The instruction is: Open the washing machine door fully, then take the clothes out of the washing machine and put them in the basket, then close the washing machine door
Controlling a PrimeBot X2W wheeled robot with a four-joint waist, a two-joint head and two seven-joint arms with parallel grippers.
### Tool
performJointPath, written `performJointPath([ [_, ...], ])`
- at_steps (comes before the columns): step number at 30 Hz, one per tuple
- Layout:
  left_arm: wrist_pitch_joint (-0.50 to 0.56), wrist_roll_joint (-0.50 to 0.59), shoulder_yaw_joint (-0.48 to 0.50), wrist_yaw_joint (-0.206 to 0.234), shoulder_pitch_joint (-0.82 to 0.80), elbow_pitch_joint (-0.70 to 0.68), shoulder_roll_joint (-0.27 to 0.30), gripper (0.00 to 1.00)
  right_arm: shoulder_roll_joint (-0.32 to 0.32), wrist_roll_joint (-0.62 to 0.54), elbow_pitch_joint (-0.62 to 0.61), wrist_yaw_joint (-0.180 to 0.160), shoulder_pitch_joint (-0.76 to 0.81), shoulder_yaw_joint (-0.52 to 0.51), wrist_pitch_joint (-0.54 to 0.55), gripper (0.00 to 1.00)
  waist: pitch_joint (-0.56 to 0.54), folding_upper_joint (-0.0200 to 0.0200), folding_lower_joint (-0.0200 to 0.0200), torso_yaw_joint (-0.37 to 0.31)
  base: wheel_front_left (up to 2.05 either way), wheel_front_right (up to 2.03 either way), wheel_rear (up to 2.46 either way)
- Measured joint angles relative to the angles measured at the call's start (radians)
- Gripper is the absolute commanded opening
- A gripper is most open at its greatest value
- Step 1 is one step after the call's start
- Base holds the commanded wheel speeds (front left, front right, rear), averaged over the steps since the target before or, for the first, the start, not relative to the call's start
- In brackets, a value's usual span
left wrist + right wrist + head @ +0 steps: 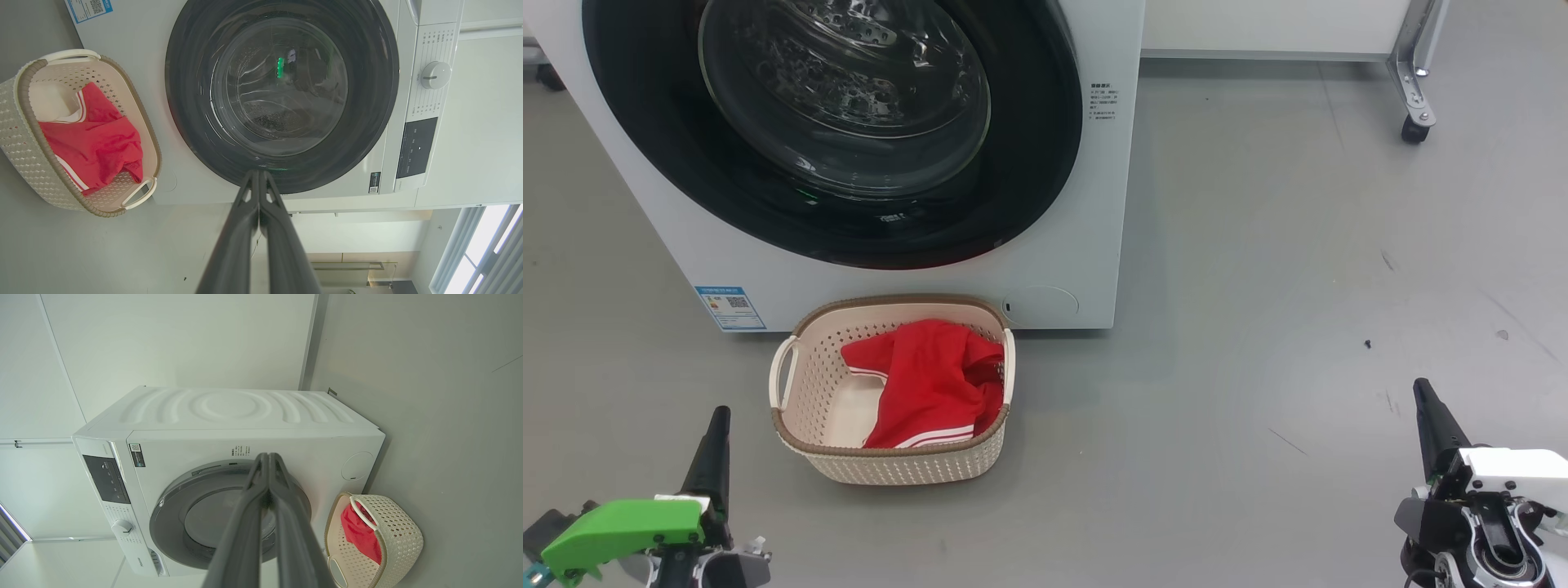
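You are seeing limp, light red garments lying in the cream perforated plastic basket; a raised fold is offering the easiest pinch. On the left gripper and right gripper, the jaws are sitting closed, empty.

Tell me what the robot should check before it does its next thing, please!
1. Washing machine door shut against the front: ok.
2. Clothes in the basket, none on the floor: ok.
3. Drum empty: no red seen inside, but cannot tell for sure.
4. Left hand shut, holding nothing: ok.
5. Right hand shut, holding nothing: ok.
6. Both hands apart from the basket: ok.
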Motion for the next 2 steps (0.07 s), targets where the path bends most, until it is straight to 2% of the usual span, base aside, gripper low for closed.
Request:
performJointPath([
  [2, 0.0, 0.0, 0.0, 0.0, 0.0, 0.0, 0.0, 0.0, 0.0, 0.0, 0.0, 0.0, 0.0, 0.0, 0.0, 0.0, 0.0, 0.0, 0.0, 0.0, 0.0, 0.0, 0.0],
])
